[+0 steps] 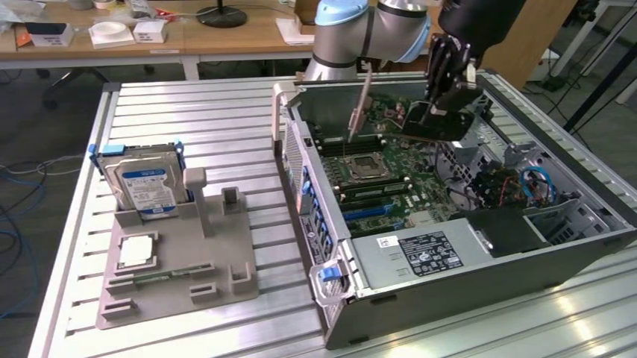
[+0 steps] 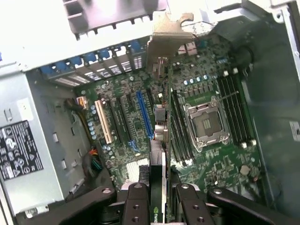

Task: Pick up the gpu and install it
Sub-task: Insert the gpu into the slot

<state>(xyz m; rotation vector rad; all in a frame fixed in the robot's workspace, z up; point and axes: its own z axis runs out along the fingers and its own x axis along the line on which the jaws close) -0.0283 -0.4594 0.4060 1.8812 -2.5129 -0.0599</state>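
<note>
In the exterior view, your gripper (image 1: 450,97) is above the open computer case (image 1: 448,313), which lies on its side on the slatted metal table (image 1: 199,112). Its fingers are pinched on the gpu (image 1: 433,125), which hangs over the far end of the motherboard (image 1: 398,186). The case also holds the processor socket (image 1: 360,168), a power supply (image 1: 423,253) with a black label at the near end, and blue and red cables (image 1: 532,186) toward the exterior view's right. On the table at the exterior view's left stands a grey holder (image 1: 179,291). A hard drive (image 1: 145,186) stands upright in its back slot, a processor chip (image 1: 137,250) lies flat in a recess, and a narrow memory stick (image 1: 149,277) lies in a groove.

In the wrist view, you see the gpu (image 2: 157,178) edge-on, clamped between the two black fingers (image 2: 136,206). Its metal bracket (image 2: 168,33) is at the far end, near the case wall with the blue-tabbed slot covers (image 2: 112,58). Beneath it, the card's line runs between the blue expansion slot (image 2: 144,117) and the processor socket (image 2: 206,124). You cannot tell whether its lower edge touches the board.
</note>
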